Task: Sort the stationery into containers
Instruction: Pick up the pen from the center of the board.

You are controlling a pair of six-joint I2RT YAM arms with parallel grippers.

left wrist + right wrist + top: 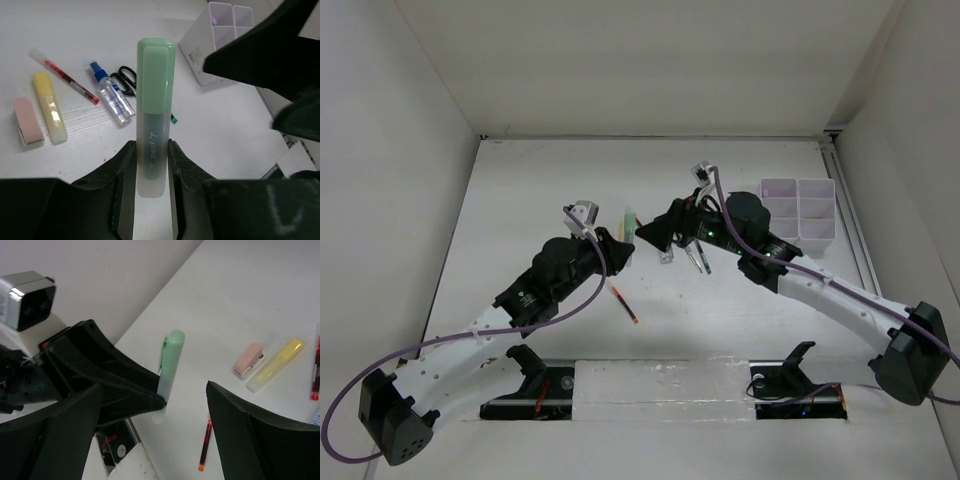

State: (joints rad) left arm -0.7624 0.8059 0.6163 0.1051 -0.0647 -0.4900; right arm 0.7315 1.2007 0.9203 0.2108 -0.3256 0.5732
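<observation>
Though hidden overhead — yellow stick (49,107) shows wrist-side.

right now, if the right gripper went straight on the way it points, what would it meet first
The green highlighter, held by the left gripper. In the right wrist view it stands centred between the open fingers of the right gripper, ahead of them. Depth is hard to judge, but nothing seems nearer.

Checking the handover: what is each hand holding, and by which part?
The left hand grips the green highlighter by its clear lower barrel, cap end free. The right hand is open, holding nothing.
</observation>
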